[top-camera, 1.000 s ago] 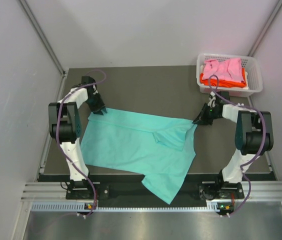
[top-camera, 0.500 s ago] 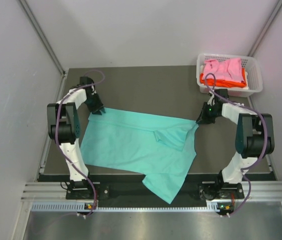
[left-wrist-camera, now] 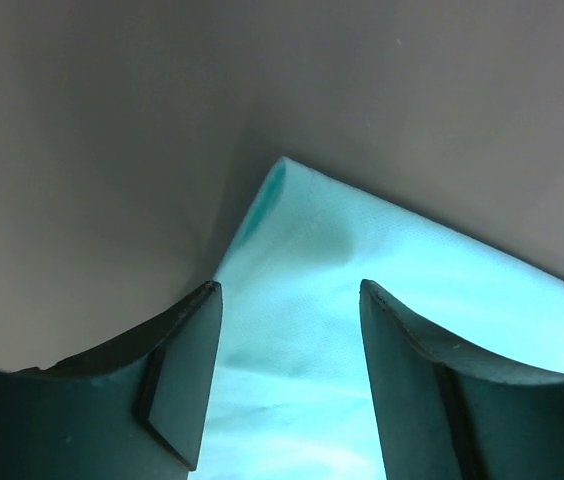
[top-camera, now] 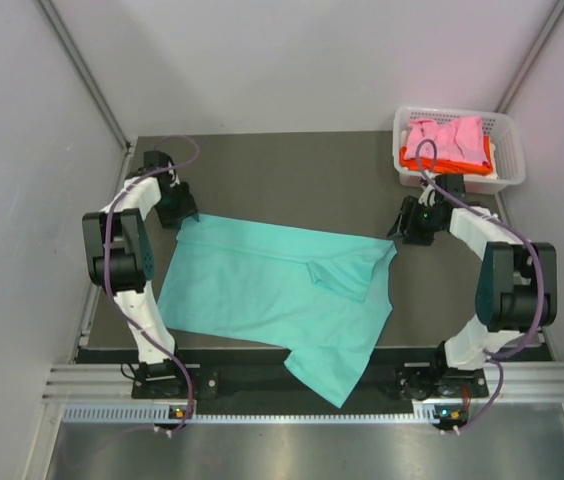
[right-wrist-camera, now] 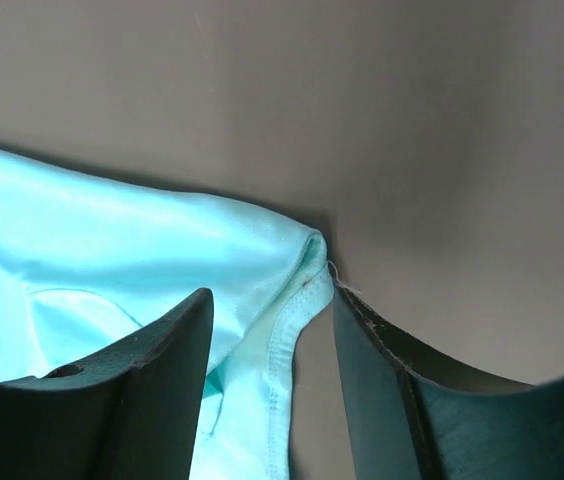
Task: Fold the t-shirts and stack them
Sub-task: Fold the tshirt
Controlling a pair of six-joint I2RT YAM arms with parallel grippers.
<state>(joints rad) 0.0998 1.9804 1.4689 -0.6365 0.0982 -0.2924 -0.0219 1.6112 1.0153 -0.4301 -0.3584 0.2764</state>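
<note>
The teal t-shirt (top-camera: 262, 285) lay spread across the middle of the counter (top-camera: 292, 175), mostly flat, with a small fold bunched toward its right side and one part hanging over the near edge. The left tool (top-camera: 182, 213) sat at the shirt's far-left corner. In the left wrist view its jaws stood apart – released – with the cloth (left-wrist-camera: 362, 260) showing between and beyond them, and no fabric pinched. The right tool (top-camera: 400, 232) sat at the far-right corner. In the right wrist view its jaws were also spread, with the stitched hem of the corner (right-wrist-camera: 297, 290) lying in the gap between them, ungripped. At the far-right corner of the counter stood a white basket (top-camera: 510, 150) holding a pink t-shirt (top-camera: 447, 138) on top of an orange t-shirt (top-camera: 412, 160) – well apart from the teal one.
</note>
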